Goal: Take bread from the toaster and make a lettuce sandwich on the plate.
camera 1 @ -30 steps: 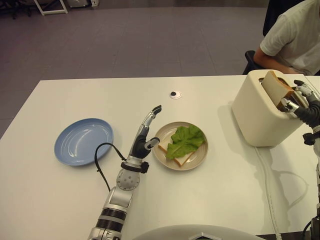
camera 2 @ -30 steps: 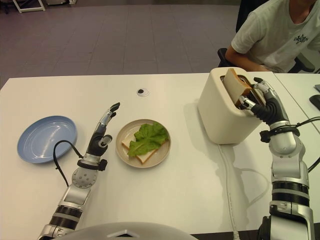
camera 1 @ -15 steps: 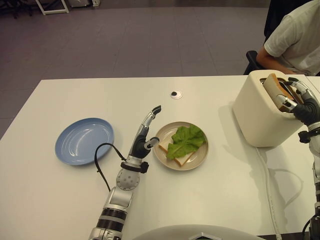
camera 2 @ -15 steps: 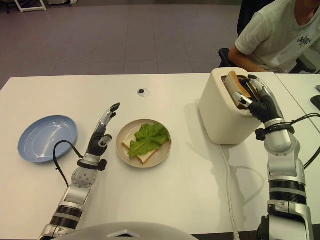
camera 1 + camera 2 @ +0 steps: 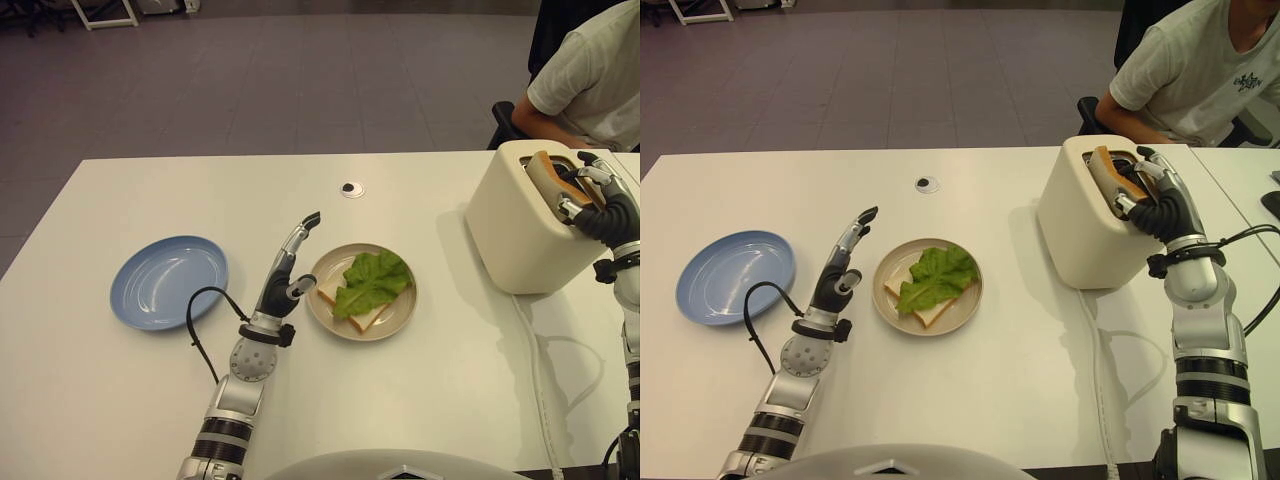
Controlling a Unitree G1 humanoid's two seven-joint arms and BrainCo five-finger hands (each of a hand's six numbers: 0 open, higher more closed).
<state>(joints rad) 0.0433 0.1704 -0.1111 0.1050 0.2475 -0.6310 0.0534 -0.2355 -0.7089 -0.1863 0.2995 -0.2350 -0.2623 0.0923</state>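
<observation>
Far right: right hand (image 5: 1158,208) at toaster (image 5: 1075,242), fingers grasping bread (image 5: 1106,168), tilted in the slot. Centre: left hand (image 5: 840,272) released, just left of plate (image 5: 967,303) holding lettuce (image 5: 935,270). Risk: thin pinch slips, or bread snags slot edge and tears.

There's a blue plate (image 5: 168,283) toward the left edge of my white table (image 5: 430,400), and a little round black-centered disc (image 5: 350,188) near the far edge.
</observation>
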